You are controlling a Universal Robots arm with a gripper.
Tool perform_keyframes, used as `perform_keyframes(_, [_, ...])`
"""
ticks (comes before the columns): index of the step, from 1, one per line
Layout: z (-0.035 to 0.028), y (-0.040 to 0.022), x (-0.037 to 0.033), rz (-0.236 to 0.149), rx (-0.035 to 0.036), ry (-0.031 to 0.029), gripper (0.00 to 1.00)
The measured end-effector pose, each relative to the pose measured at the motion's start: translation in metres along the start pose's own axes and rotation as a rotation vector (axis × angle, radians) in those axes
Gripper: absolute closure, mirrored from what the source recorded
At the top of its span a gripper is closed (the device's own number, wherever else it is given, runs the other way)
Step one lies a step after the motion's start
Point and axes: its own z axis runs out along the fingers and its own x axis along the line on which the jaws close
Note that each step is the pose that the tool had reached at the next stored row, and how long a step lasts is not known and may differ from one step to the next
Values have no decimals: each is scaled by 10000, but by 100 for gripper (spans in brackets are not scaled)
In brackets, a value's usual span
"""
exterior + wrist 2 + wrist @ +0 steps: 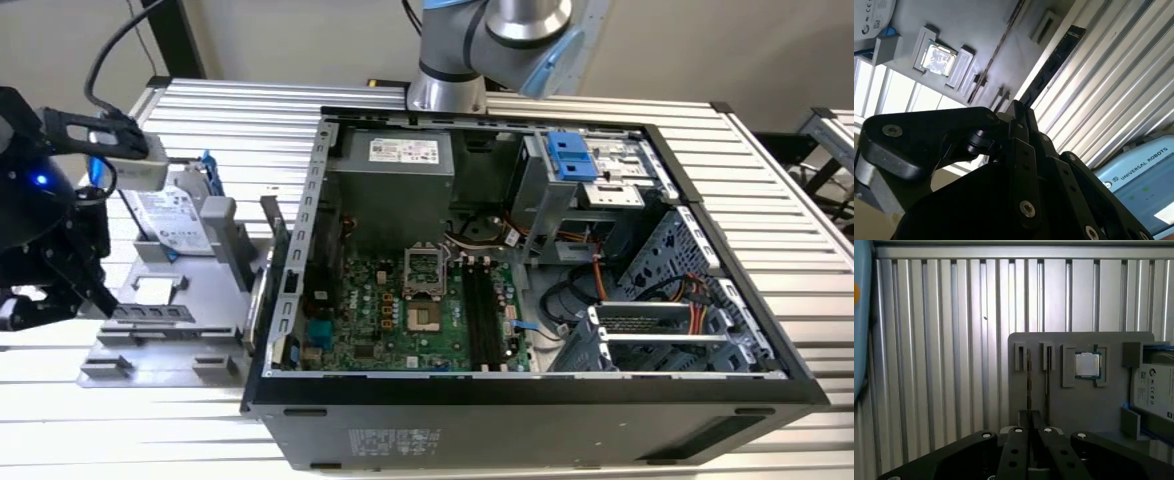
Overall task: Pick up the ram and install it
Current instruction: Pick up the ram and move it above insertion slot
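Open black steel computer case [534,400] beside a grey plastic parts tray [160,345] on the ribbed aluminium surface [774,220].
The case lay on its side, exposing a green motherboard [387,320] with a grey boxy power supply [387,175] above it and a blue plastic drive latch [571,155] toward the exterior view's right. On the tray, a silver labelled hard drive in a blue-handled frame [174,220] stood near one end, and a square silver processor chip [1087,364] sat in a recess beside it.

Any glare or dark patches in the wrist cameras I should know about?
Second wrist view: the processor chip on the grey tray glares white, and the gripper is a dark backlit silhouette. First wrist view: evenly lit, with the chip plainly visible.
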Motion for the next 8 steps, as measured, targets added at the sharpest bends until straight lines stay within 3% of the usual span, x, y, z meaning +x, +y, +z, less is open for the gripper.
perform_keyframes(8, [-366, 7, -9, 0, 0, 0, 100])
